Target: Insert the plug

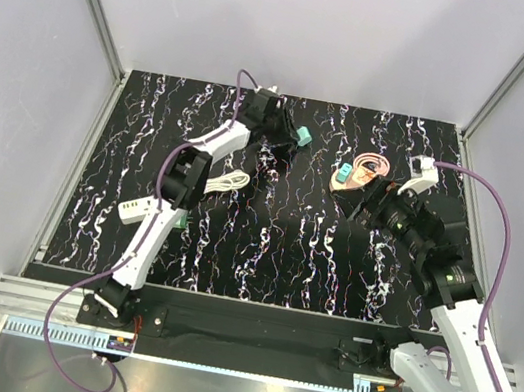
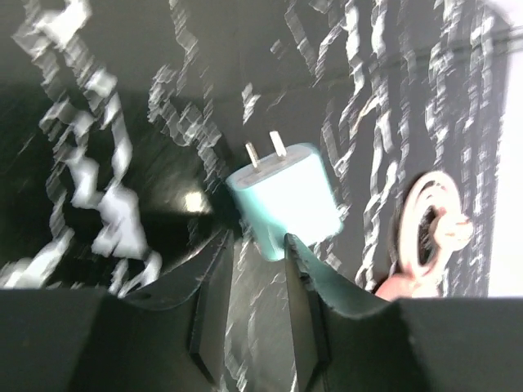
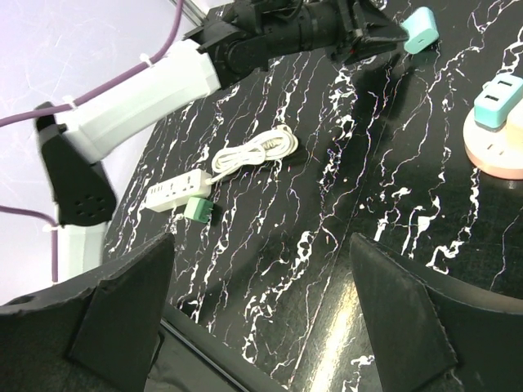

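Your left gripper [image 2: 258,242] is pinching the plug [image 2: 286,200] by its rear end, leaving both prongs pointing clear ahead of the fingertips, probably to keep them free for a socket. That arm is sitting stretched far across the surface [image 1: 283,251], with the power strip [image 1: 134,209] well behind the gripper. Your right gripper [image 3: 261,245] is hovering wide and empty, with its arm bent inward.

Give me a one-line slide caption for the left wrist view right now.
Left pincer closed on the teal plug, prongs pointing away from it, black marbled table behind.
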You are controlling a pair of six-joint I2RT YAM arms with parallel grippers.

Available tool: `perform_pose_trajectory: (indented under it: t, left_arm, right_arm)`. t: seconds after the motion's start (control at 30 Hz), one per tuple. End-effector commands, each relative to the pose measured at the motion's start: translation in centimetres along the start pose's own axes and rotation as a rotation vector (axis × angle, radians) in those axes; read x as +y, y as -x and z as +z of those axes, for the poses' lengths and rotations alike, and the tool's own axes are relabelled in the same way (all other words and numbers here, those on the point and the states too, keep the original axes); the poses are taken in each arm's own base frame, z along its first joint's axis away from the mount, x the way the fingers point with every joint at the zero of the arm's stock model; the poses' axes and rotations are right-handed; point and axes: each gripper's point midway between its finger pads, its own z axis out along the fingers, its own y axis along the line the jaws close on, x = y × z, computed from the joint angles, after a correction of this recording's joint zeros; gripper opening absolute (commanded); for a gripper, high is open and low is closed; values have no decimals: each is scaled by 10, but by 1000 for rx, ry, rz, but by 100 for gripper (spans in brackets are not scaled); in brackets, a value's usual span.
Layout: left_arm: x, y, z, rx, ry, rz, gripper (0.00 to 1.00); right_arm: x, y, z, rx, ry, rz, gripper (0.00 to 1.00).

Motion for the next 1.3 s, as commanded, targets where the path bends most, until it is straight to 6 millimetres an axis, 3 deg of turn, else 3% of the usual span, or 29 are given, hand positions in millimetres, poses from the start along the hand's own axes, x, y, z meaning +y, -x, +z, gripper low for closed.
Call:
perform_pose_trajectory:
  t: [0.0, 0.13, 0.2, 0.23, 0.27, 0.3, 0.4, 0.43, 0.5, 0.53, 0.73, 0.93, 1.1, 1.27]
  left_arm:
    - [30, -32, -23, 115, 111, 27, 34]
    - [53, -47, -72, 105, 254, 32, 24]
    - [48, -48, -87, 85, 261, 68, 21]
    - [39, -47, -104, 75, 255, 82, 21]
    - [34, -43, -113, 57, 251, 106, 24]
    - [16, -30, -128, 18, 223, 122, 28]
    - [-8, -24, -141, -8, 169, 201, 48]
    - [-21, -16, -142, -18, 142, 231, 53]
    - [-17, -22, -135, 21, 156, 238, 63]
    - [-27, -13, -133, 8, 142, 232, 65]
    - [-9, -3, -102, -9, 237, 177, 74]
    - [12, 12, -82, -148, 397, 107, 75]
    - [-10, 10, -65, -230, 441, 171, 73]
    - [-7, 9, -58, -260, 476, 138, 73]
  right_arm:
    - [9, 11, 3, -25, 16, 9, 93]
    - [5, 8, 14, 29, -14, 55, 89]
    - [-1, 6, 25, 58, -42, 73, 88]
    - [-9, 0, 35, 86, -69, 82, 87]
    - [-12, 4, 40, 88, -89, 78, 87]
    - [-18, 0, 44, 116, -117, 76, 87]
    - [-31, -3, 63, 171, -164, 55, 87]
    - [-33, -5, 67, 182, -169, 50, 88]
    - [-35, -1, 68, 168, -179, 49, 88]
    - [-33, 1, 66, 155, -180, 52, 88]
    - [-25, 9, 51, 106, -152, 27, 88]
    - [-11, 15, 46, 94, -98, 24, 88]
    - [-10, 17, 43, 75, -89, 16, 88]
    - [-2, 17, 36, 68, -54, 6, 88]
